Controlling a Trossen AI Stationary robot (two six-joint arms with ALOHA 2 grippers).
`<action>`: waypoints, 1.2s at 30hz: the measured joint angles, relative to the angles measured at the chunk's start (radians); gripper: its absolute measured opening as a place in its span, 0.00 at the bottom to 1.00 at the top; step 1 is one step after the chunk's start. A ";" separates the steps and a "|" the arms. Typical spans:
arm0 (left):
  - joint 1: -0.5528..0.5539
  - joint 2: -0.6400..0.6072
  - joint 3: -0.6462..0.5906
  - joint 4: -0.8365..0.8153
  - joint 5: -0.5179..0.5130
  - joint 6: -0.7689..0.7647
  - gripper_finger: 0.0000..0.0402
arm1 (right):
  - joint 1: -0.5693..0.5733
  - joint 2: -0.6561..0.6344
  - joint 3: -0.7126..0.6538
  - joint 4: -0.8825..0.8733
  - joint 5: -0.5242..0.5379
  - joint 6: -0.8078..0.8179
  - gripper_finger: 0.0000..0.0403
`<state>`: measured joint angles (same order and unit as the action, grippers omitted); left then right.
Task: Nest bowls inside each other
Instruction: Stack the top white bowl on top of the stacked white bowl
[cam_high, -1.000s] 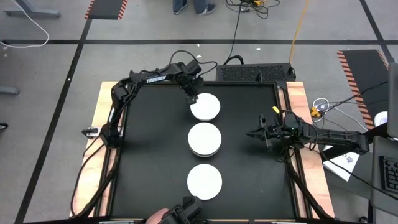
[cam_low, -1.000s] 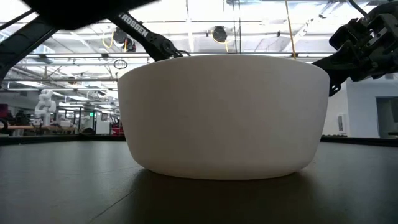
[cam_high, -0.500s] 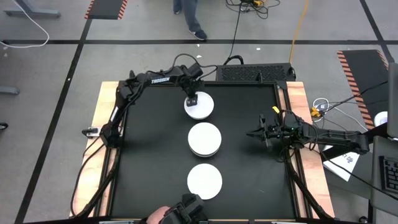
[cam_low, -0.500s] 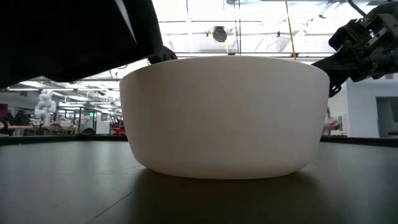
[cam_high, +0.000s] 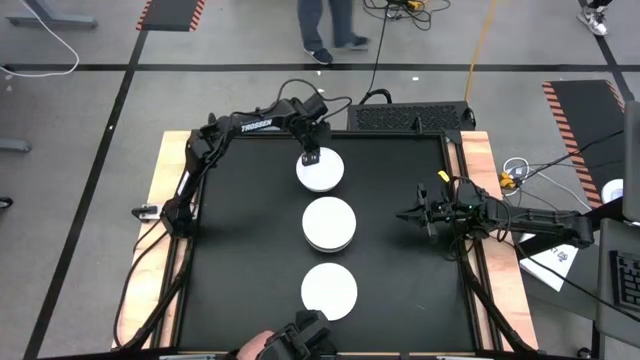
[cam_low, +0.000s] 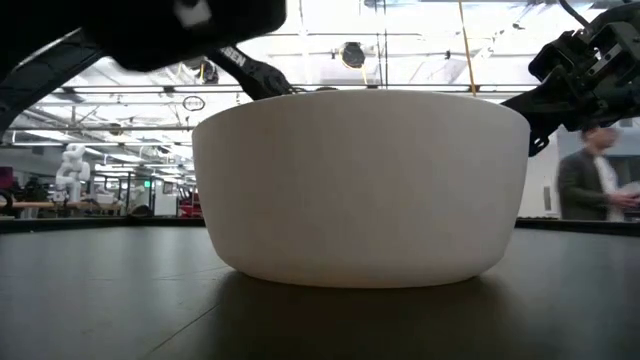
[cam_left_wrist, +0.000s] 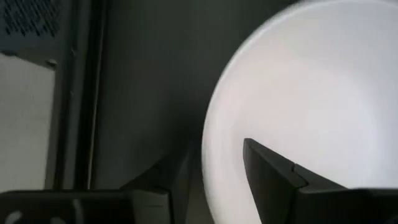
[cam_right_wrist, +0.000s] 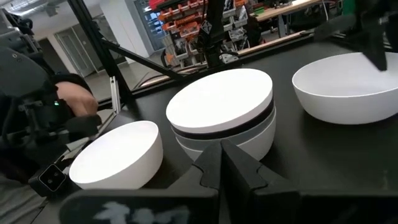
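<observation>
Black tabletop: our left gripper is open astride the far white round bowl's slippery, rigid rim; right gripper is closed.

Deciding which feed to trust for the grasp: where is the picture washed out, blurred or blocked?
Left wrist view: round white bowl glares featureless, soft-edged. Low view: nearest white bowl fills the frame, backlit, hiding the others. High view: evenly lit, sharp.

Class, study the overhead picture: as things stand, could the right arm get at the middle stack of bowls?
Probably yes. The right gripper hangs shut just beside the middle stack, and only bare black table lies between them. The left gripper is busy at the far white bowl, clear of that path.
</observation>
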<state>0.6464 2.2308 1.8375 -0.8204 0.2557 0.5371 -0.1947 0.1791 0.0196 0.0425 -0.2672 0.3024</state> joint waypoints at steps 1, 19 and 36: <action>0.000 -0.001 0.005 0.001 0.013 -0.007 0.36 | 0.000 0.000 0.000 0.000 0.000 0.000 0.00; 0.000 0.000 0.000 -0.009 0.031 -0.010 0.09 | 0.000 0.000 0.000 0.000 0.000 0.000 0.00; 0.017 -0.053 0.000 0.060 0.037 -0.054 0.01 | 0.000 0.000 0.000 0.000 0.000 0.030 0.00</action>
<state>0.6634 2.1776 1.8370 -0.7600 0.2931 0.4832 -0.1944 0.1791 0.0196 0.0422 -0.2672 0.3326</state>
